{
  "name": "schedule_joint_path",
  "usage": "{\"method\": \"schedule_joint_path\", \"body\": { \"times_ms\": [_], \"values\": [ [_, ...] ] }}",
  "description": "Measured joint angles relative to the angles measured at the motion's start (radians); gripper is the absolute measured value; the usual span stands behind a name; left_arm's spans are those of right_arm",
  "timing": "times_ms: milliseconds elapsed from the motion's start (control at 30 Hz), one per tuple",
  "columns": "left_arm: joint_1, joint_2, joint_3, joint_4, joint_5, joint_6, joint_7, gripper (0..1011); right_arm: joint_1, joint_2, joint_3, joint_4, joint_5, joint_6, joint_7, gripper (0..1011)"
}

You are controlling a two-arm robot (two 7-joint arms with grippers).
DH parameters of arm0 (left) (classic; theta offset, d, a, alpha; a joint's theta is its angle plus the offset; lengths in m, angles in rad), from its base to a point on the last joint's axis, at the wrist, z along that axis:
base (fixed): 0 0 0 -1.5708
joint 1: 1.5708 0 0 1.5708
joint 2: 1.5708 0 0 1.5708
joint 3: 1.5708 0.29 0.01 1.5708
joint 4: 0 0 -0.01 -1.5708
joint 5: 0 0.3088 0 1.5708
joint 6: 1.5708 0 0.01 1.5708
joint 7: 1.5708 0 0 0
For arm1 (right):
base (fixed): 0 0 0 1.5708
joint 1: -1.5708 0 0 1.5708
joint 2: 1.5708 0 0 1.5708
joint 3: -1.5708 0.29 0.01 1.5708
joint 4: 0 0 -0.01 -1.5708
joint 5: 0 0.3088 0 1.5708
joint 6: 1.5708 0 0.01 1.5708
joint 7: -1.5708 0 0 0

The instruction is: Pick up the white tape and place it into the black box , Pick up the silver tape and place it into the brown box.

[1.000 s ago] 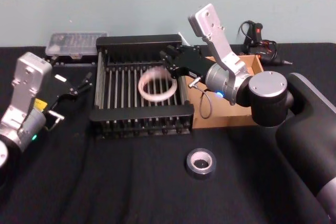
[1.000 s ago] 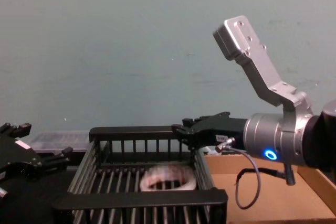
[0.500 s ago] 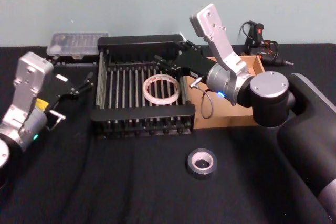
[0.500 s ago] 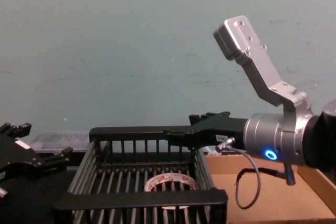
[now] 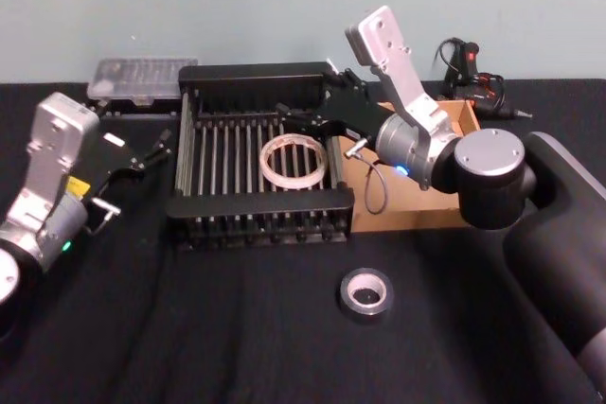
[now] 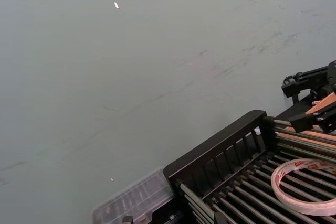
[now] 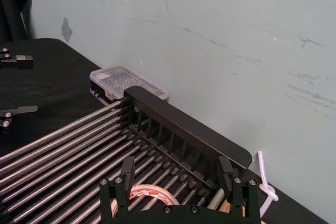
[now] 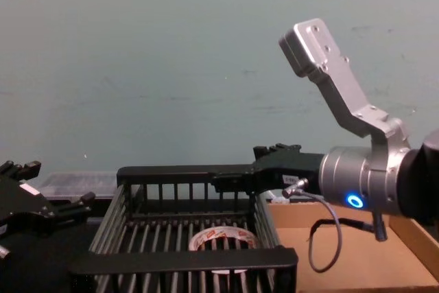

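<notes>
My right gripper (image 5: 295, 120) hangs wide open above the black box (image 5: 260, 200), where the white tape (image 5: 294, 161) lies flat. Swinging toward the silver tape (image 5: 365, 292), I could clip the box's rim

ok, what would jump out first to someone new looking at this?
The right gripper, open, hanging over the black box, with the white tape lying flat on its slatted floor just below. Next, the silver tape alone on the dark table in front, and the left gripper idle left of the box.
</notes>
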Motion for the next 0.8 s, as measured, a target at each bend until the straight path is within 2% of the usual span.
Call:
{"method": "schedule_joint_path", "body": {
  "times_ms": [400, 800],
  "values": [
    [0.000, 0.000, 0.000, 0.000, 0.000, 0.000, 0.000, 1001, -0.049, 0.040, 0.008, -0.095, 0.016, 0.041, 0.024, 1002],
    [0.000, 0.000, 0.000, 0.000, 0.000, 0.000, 0.000, 1002, -0.157, 0.110, 0.018, -0.259, 0.032, 0.043, 0.026, 1002]
  ]
}}
